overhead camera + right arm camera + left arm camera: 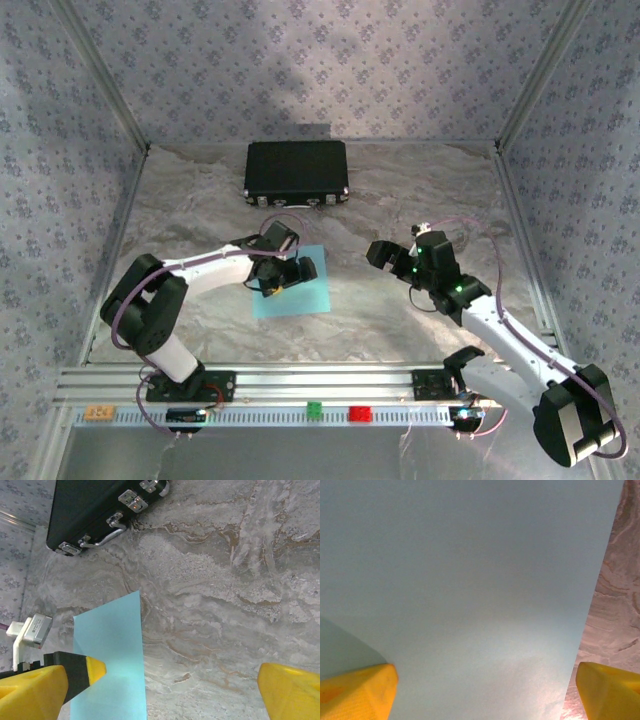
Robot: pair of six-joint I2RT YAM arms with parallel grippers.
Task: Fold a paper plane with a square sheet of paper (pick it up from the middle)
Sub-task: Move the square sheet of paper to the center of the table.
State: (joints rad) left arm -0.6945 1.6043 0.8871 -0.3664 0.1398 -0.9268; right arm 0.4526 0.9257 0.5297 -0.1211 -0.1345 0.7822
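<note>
- Yellow fingertips (355, 692) of the left gripper (485, 692) sit closest to the lens. They are spread wide with nothing between them. One hangs over the square sheet of paper (470, 580), the other over the marbled table (615, 605) just past the sheet's edge.
- That straddle is the first risk. If the jaws close from this position, they would likely catch the sheet near its border rather than at its middle, and the paper could skid or swing when lifted.
- From overhead the sheet lies flat on the table in front of the left arm, well apart from the black case (296, 170). Thin paper pressed flat gives the pads little to bite, so they may slide across the top or shove the sheet sideways.
- Pressing down hard enough to bunch it could leave a stray wrinkle that spoils later creases.
- The right gripper (160, 695) is also wide open and empty, poised beside the sheet over bare table. If it moves in while the left one is working, the two could collide or pin the paper unevenly.
</note>
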